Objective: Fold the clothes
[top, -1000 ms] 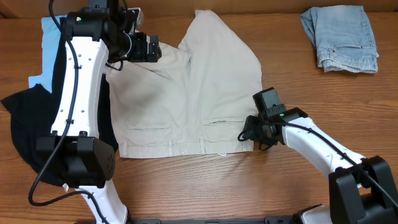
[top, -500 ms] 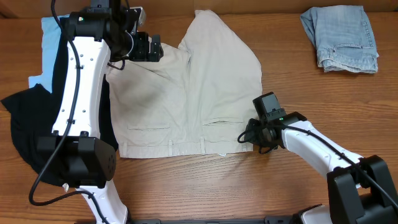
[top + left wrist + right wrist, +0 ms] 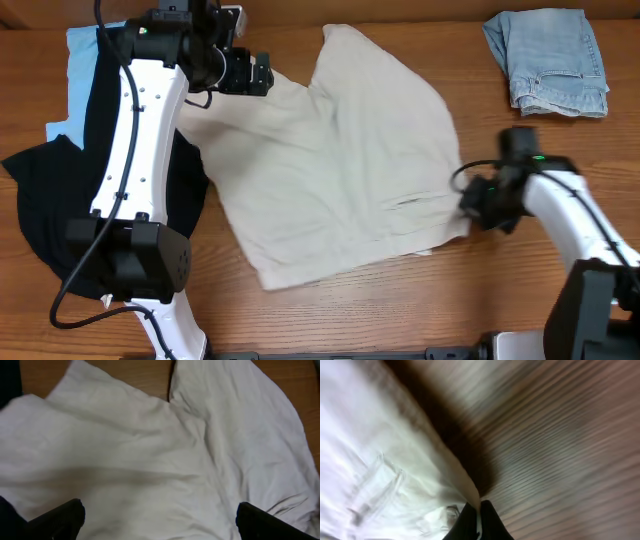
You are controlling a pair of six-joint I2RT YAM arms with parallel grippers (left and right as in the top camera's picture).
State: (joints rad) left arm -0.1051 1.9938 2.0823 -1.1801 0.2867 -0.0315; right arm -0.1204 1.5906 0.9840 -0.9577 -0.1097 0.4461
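The right tool (image 3: 474, 206) has dragged the khaki shorts (image 3: 340, 170) rightward across the desk (image 3: 420, 310), skewing them, and is clenched on their waistband corner. The left tool (image 3: 256, 76) hangs released over a leg. That thin pinch may slip, dropping the fabric bunched.

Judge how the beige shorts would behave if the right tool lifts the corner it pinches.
Probably floppy: the beige shorts lie in soft folds and creases on the table. Lifted by the right tool, shut on one corner, they would likely drape and trail rather than hold shape. That thin pinch of cloth might slip under the hanging weight.
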